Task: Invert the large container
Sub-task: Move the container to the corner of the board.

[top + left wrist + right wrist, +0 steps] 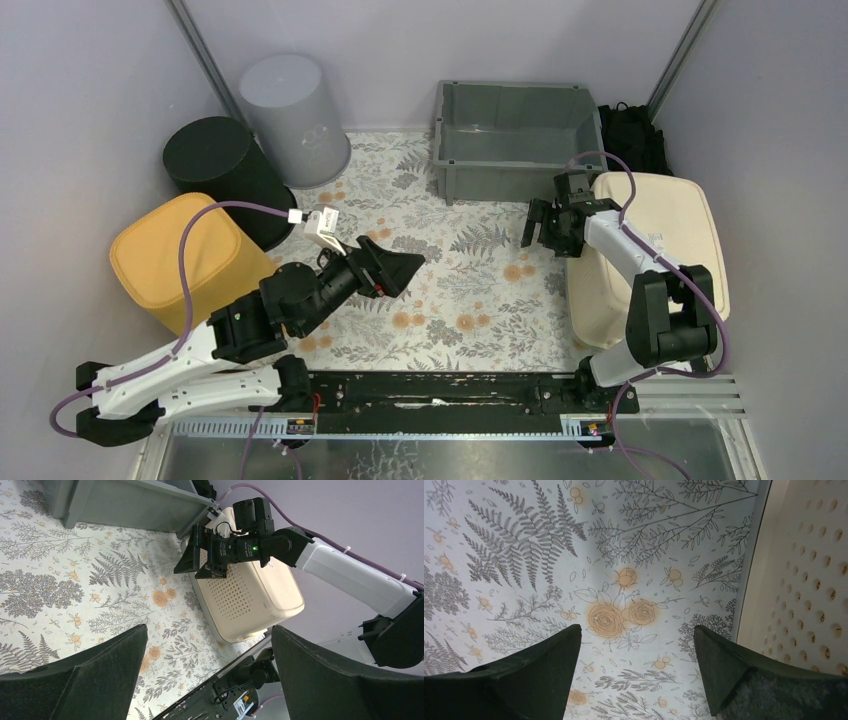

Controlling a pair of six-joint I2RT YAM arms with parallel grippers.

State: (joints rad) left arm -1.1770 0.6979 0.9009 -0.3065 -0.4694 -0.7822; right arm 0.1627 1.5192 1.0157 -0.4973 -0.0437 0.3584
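The big cream container (680, 225) sits on the right side of the table, with the right arm reaching over it. Its closed, flat side faces up, and its side wall is full of little round holes (809, 580). The right gripper (548, 225) hangs just beside the container's left wall, near the far corner. Its jaws are wide open and hold nothing. In the right wrist view, only the flower cloth (624, 610) shows between the two dark fingers, and the holey wall stands outside them, next to the right finger. The left gripper (395, 270) is over the middle of the flower cloth, well apart from the container. It points toward the container, and its jaws are wide open and empty too. A grey tub (510, 135) stands open side up at the back, near the container's far end. On the left side are a yellow bin (170, 260), a black bucket (220, 165) and a grey bucket (295, 120).
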